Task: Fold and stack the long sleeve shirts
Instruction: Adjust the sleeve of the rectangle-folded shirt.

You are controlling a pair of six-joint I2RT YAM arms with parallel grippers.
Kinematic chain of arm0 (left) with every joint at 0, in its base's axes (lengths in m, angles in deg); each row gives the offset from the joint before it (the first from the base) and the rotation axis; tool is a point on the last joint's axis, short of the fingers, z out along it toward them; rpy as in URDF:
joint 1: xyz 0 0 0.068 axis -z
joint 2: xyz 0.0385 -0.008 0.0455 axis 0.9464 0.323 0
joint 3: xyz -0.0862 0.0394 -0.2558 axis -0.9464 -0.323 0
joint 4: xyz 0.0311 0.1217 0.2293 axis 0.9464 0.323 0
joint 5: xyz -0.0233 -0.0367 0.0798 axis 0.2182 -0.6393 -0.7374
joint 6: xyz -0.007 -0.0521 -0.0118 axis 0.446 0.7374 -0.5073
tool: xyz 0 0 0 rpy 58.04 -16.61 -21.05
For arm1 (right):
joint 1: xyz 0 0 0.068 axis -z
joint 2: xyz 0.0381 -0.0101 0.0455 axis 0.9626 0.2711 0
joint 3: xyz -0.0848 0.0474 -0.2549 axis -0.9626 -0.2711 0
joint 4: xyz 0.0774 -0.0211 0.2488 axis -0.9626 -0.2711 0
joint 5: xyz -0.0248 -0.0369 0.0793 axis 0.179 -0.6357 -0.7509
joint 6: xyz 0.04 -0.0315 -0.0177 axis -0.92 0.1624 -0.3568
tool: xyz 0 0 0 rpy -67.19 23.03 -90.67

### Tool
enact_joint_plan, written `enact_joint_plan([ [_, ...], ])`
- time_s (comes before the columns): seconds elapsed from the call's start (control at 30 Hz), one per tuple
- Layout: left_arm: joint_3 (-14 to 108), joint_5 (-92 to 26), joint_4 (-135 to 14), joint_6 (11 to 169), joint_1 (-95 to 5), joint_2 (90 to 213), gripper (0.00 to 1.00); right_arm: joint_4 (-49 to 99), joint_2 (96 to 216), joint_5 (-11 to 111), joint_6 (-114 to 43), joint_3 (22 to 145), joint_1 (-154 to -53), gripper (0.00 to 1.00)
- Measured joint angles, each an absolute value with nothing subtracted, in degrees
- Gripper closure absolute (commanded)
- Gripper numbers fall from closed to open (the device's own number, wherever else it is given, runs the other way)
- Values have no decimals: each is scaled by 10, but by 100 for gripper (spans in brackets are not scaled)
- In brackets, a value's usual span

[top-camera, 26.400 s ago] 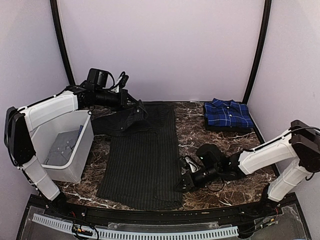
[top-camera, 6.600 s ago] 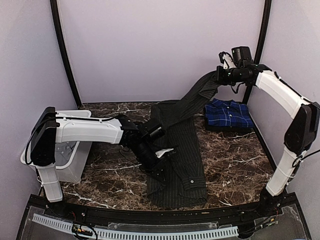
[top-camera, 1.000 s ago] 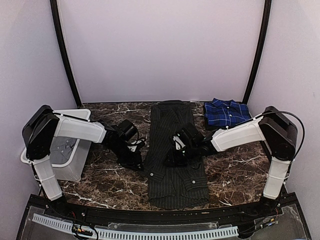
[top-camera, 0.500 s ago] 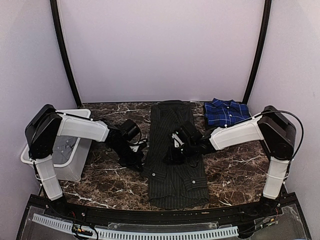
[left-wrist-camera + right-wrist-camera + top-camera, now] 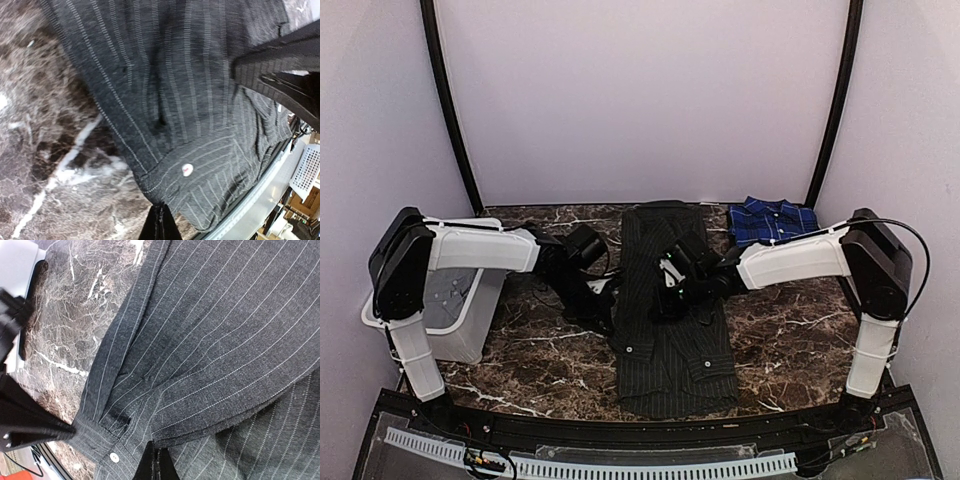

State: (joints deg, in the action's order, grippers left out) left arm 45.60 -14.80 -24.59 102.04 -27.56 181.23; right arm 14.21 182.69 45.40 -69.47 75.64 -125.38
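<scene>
Got bare counter [image 5: 790, 320] open both sides of the black pinstriped shirt [image 5: 670, 370] lying flat down the middle. Also got white bin [image 5: 470, 335] at the left edge, plaid shirt [image 5: 770, 218] folded far right corner. Seeing both arms [image 5: 480, 255] stretched low inward: left end effector [image 5: 159, 222] clamped shut at the cuff [image 5: 200, 185] edge, right end effector [image 5: 154, 460] clamped shut mid-shirt, can't tell if cloth's caught

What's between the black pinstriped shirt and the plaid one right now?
Only a bare strip of marble table separates the black shirt from the plaid shirt, shown in the top external view.
</scene>
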Motion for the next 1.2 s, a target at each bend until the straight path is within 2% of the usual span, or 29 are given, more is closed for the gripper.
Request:
enact_joint_plan([
  [0.53, 582, -81, -188, 1009, -227, 1805, 100, -34, 1748, 473, -626, 772, -1238, 100],
  [0.93, 467, -73, -208, 1022, -212, 1801, 100, -25, 1738, 444, -623, 718, -1244, 100],
  [1.13, 459, -73, -222, 1029, -207, 1801, 100, -6, 1746, 438, -627, 705, -1253, 100],
  [1.2, 457, -73, -227, 1029, -205, 1801, 97, -3, 1747, 438, -628, 701, -1255, 94],
])
